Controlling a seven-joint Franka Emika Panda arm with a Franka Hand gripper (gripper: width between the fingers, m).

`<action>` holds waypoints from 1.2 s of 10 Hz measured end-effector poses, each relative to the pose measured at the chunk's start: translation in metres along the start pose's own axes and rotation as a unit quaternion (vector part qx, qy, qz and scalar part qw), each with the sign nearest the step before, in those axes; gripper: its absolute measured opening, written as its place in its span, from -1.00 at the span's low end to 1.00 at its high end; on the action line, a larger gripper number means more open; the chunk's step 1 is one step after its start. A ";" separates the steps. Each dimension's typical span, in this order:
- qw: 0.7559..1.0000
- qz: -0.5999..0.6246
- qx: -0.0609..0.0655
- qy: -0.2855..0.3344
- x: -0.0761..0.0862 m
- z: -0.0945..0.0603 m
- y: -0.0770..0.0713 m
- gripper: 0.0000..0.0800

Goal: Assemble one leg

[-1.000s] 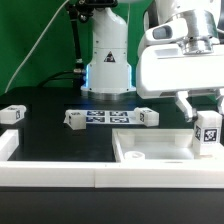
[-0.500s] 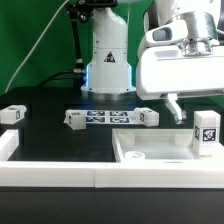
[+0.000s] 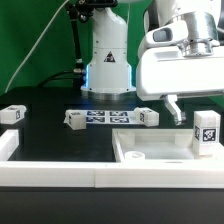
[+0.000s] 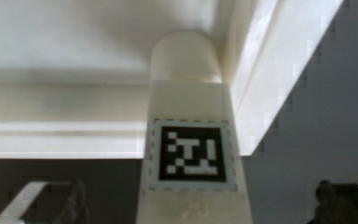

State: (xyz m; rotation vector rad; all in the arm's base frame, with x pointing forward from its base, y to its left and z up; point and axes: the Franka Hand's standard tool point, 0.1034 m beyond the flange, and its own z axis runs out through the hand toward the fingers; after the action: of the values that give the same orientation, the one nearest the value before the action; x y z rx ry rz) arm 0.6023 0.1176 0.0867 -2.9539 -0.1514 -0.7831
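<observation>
- The leg (image 3: 206, 132) stands upright at the end of the big white slab (image 3: 150, 148) on the exterior view's right. Its long axis is vertical and its tagged face is turned toward that camera.
- Its lower end reaches the slab; whether it sits in a recess cannot be told.
- The gripper (image 4: 195, 198) is spread wide. In the wrist view, its 2 fingers (image 4: 43, 200) flank the leg with a gap on each side.
- Behind the slab lie the marker board (image 3: 110, 117), a second leg (image 3: 76, 118) and a third leg (image 3: 148, 117).
</observation>
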 end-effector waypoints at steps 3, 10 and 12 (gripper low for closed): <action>0.995 0.008 0.014 -0.099 -0.002 0.004 0.001 0.62; 0.975 0.019 0.028 -0.218 0.015 0.010 0.011 0.62; 0.976 0.019 0.028 -0.217 0.014 0.011 0.011 0.29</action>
State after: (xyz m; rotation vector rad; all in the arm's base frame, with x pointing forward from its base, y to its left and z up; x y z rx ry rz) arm 0.6210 0.1091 0.0834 -3.0142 -0.1397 -0.1157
